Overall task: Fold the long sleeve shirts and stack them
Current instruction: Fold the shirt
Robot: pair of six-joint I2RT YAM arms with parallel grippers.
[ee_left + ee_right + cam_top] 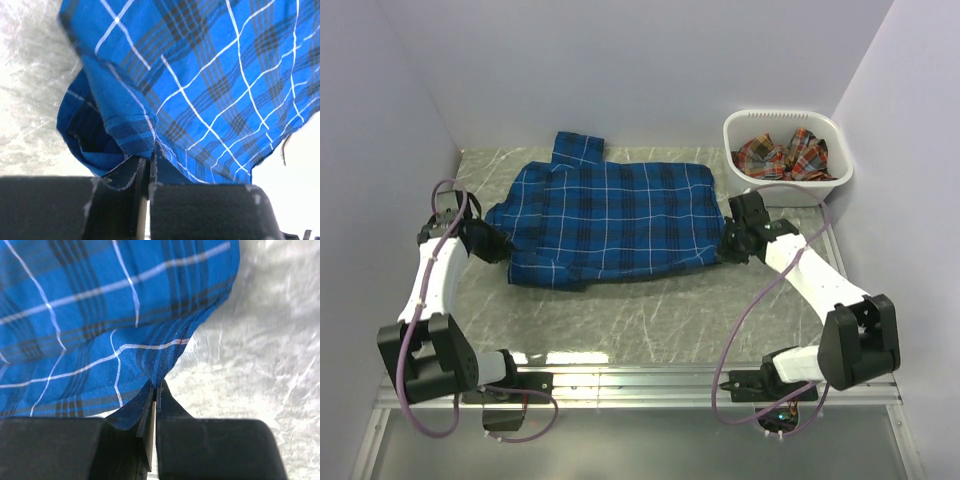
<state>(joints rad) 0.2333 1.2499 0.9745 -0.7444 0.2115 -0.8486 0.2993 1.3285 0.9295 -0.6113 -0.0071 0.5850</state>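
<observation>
A royal blue plaid long sleeve shirt (610, 215) lies spread across the marbled table, collar toward the left. My left gripper (492, 243) is shut on its left edge; in the left wrist view the cloth (200, 85) is pinched between the closed tips (150, 159). At the opposite edge my right gripper (728, 248) is shut on the fabric, and the right wrist view has the hem (125, 330) caught at the tips (155, 386). A red-orange plaid shirt (782, 157) lies crumpled in the basket.
A white plastic basket (788, 189) stands at the back right corner. White walls close in on the table at the left, back and right. A metal rail (640, 385) runs along the near edge between the arm bases.
</observation>
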